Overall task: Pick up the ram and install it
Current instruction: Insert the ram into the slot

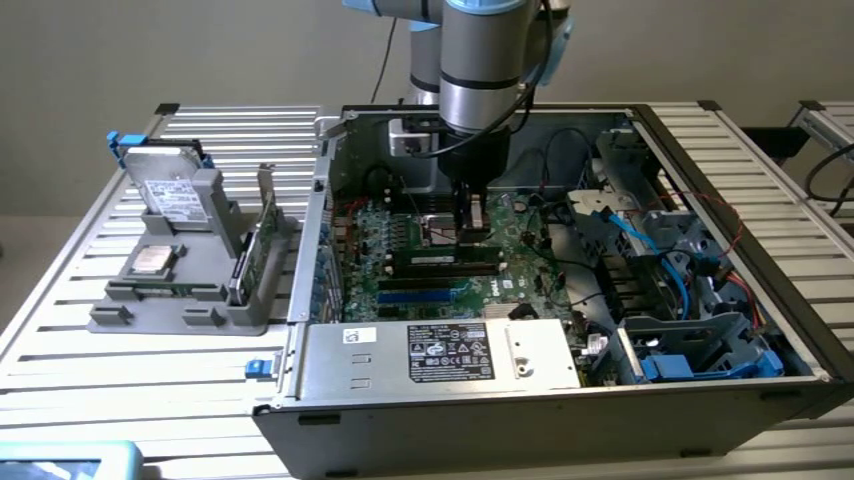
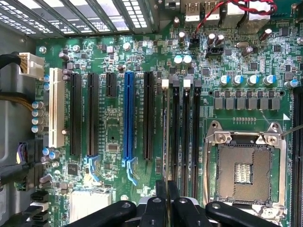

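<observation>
Just above the middle of the exterior view, the gripper point(image 1: 467, 232) hangs inside the open case point(image 1: 747, 300) over the motherboard point(image 2: 113, 127). Its fingers point(image 2: 161, 189) stand nearly together, pinching the ram point(image 2: 166, 142), seen edge-on as a thin strip between them, beside the black memory slots point(image 2: 176, 132).

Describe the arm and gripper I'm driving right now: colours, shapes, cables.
The arm is a stack of silver-grey cylindrical segments with a light blue joint cap at the top. Thin black cables hang beside it. Lower down it narrows into a black wrist block. The gripper is black, with rounded linkage bars joined by round pivot pins.
</observation>
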### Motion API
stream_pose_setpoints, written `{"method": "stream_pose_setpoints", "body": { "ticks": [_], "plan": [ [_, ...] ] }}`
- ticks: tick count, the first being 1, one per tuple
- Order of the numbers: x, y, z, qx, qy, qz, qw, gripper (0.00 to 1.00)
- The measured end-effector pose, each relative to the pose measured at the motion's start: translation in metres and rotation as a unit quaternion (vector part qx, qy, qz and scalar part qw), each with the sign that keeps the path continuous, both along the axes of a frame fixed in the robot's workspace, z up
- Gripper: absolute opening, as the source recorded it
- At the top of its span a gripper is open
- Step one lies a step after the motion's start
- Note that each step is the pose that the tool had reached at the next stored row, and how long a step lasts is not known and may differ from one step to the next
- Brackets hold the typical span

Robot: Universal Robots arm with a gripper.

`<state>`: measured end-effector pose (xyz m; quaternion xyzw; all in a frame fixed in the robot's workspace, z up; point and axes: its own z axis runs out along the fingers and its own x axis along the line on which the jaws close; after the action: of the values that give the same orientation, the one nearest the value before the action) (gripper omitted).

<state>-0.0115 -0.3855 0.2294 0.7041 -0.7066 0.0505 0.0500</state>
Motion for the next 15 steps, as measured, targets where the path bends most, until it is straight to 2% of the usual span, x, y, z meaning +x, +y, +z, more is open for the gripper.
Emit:
{"method": "stream_pose_setpoints", "body": {
  "ticks": [15],
  "plan": [
    [-0.0009, 0.0006, -0.0022, 0.0000, -0.0016, 0.000, 1.0000, 0.13]
  ]
}}
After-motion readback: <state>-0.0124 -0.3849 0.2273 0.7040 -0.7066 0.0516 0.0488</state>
